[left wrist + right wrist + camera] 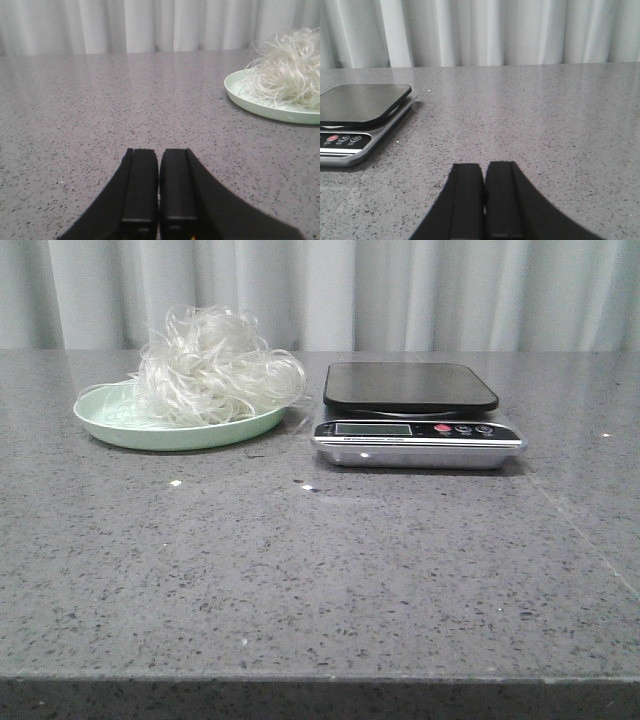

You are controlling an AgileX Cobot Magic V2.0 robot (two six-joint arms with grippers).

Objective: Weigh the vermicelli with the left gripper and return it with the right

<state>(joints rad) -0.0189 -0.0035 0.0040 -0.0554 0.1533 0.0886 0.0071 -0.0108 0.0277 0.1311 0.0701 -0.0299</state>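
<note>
A: The light is even and soft, quite bright, with no strong direction. The scale [418, 416] throws only a thin dark shadow just under its body.

B: Yes, and the grey desk [320, 570] shows a pale sheen toward its far edge in both wrist views. Focus?

A: Mostly sharp. The black fingers [141, 192] near the lens are dark, almost without detail.
</note>
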